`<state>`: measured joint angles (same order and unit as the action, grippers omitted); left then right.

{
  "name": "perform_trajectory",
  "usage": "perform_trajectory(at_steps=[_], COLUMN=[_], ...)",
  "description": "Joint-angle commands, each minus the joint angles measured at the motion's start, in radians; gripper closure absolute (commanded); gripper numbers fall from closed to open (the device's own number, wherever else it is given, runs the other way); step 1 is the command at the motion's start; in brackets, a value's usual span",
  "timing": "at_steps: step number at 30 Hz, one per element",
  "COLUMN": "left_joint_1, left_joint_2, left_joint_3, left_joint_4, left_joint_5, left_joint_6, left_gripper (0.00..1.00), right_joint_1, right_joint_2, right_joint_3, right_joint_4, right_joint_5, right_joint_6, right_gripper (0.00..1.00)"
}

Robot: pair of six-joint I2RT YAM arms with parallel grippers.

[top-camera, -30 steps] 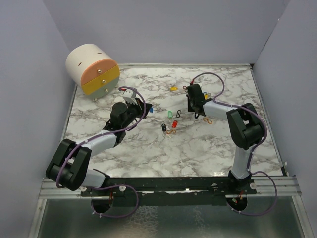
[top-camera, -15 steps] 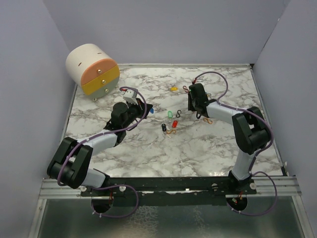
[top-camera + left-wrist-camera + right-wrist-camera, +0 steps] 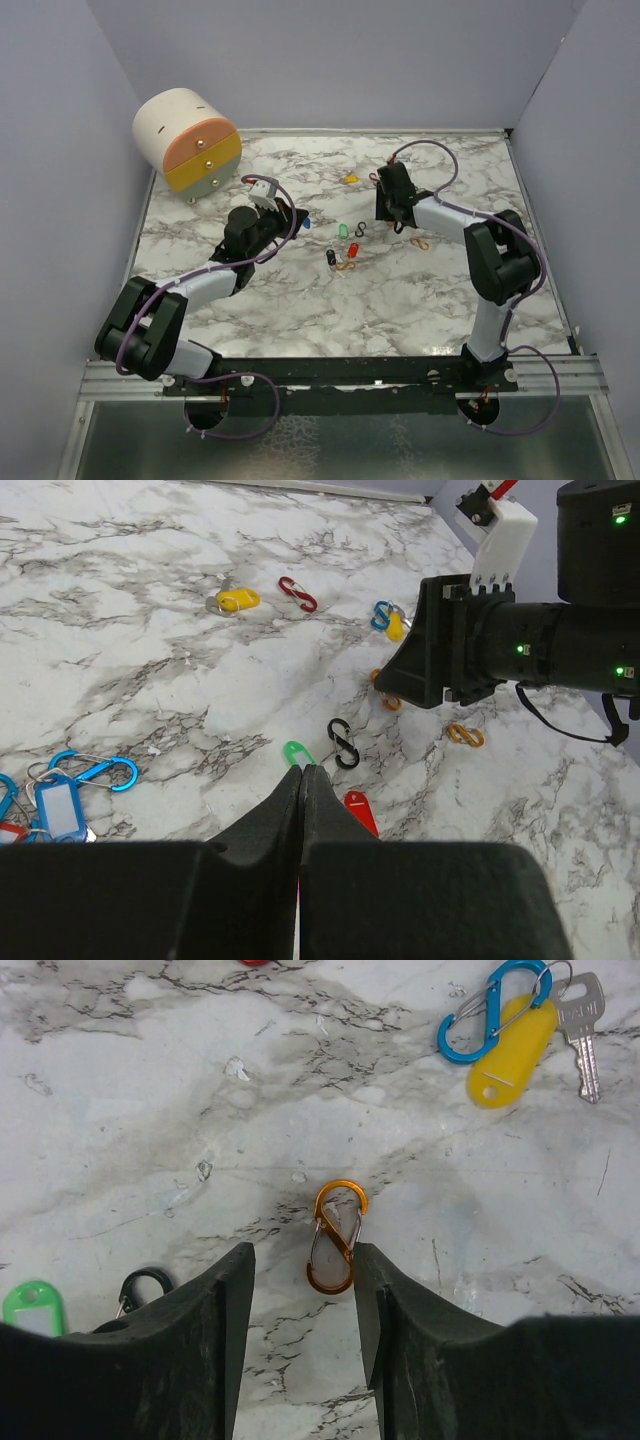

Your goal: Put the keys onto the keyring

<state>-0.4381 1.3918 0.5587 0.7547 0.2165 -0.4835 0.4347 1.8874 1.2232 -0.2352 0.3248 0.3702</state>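
Key tags lie scattered mid-table: green [image 3: 343, 230], red [image 3: 353, 248], black [image 3: 331, 257], blue [image 3: 305, 224] and yellow [image 3: 350, 179]. My left gripper [image 3: 301, 770] is shut with nothing visible between its fingers, its tips high over the table, left of the green and red tags [image 3: 361, 811]. My right gripper [image 3: 303, 1255] is open, low over the table. An orange S-shaped clip [image 3: 335, 1237] lies flat between its fingertips, close to the right one. A blue clip [image 3: 497, 1000] carries a yellow tag [image 3: 515, 1050] and a metal key [image 3: 580, 1025]. Which piece is the keyring I cannot tell.
A round cream box with orange and yellow drawers [image 3: 188, 140] stands at the back left. Other S-clips lie about: black [image 3: 343, 743], red [image 3: 297, 593], orange [image 3: 465, 735], and a blue one [image 3: 90, 772] by a blue tag [image 3: 58, 805]. Walls enclose the table.
My right gripper has opened and risen slightly; the orange clip now lies on the table between its fingers. The left arm has barely moved.
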Motion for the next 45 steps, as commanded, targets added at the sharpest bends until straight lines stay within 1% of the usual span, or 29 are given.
perform_trajectory(at_steps=[1,13,21,29,32,35,39,45], left_joint_1=[0.000,0.000,0.000,0.000,0.000,0.001,0.000,-0.001], left_joint_2=[-0.012,-0.015,-0.013,-0.013,-0.013,-0.013,-0.012,0.000], left_joint_3=[0.007,0.006,0.005,0.006,0.005,0.005,0.006,0.011], left_joint_4=[0.038,0.039,0.038,0.039,0.039,0.038,0.038,0.044], left_joint_5=[0.016,0.012,0.010,0.009,0.009,0.009,0.012,0.024], left_joint_6=[0.000,0.001,0.001,0.002,0.002,0.002,0.003,-0.002], left_gripper=[1.00,1.00,1.00,1.00,1.00,1.00,1.00,1.00], right_joint_1=[-0.019,-0.056,-0.058,-0.061,-0.063,-0.063,-0.065,-0.065], right_joint_2=[0.039,0.071,0.092,0.109,0.112,0.112,0.104,-0.016], right_joint_3=[0.033,0.008,0.006,0.005,0.002,-0.001,-0.009,-0.100], right_joint_4=[-0.048,-0.021,-0.011,-0.010,-0.009,-0.006,0.007,0.109], right_joint_5=[0.007,-0.061,-0.082,-0.091,-0.093,-0.095,-0.087,-0.073], right_joint_6=[0.041,0.052,0.048,0.049,0.052,0.053,0.050,0.019], right_gripper=[0.55,0.54,0.58,0.79,0.91,0.99,0.99,0.99])
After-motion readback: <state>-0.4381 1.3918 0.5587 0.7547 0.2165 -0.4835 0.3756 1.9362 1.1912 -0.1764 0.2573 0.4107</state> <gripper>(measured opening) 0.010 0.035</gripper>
